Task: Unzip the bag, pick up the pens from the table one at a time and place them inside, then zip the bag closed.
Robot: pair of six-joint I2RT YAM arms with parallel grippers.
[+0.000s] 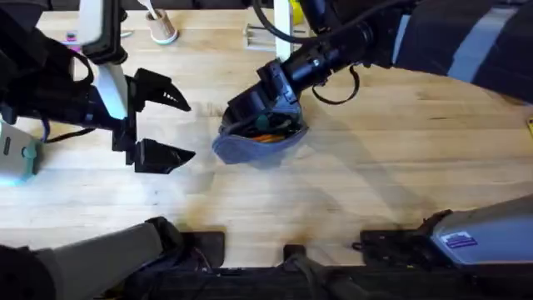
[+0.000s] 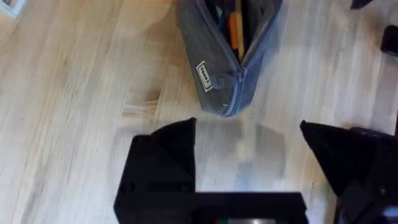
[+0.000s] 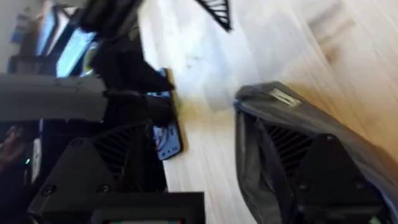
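Observation:
The blue-grey bag lies near the middle of the table with its zipper open. A slim orange pen shows inside the bag. A pink pen lies at the back left of the table. My right gripper sits over the bag's far end, open, with neither finger inside the bag. My left gripper hovers open to the left of the bag, holding nothing; its fingers stand wide apart a short way from the bag's near end.
A white and teal device lies at the left edge. At the back stand a cup and some small wooden pieces. Bare wood stretches in front of and to the right of the bag.

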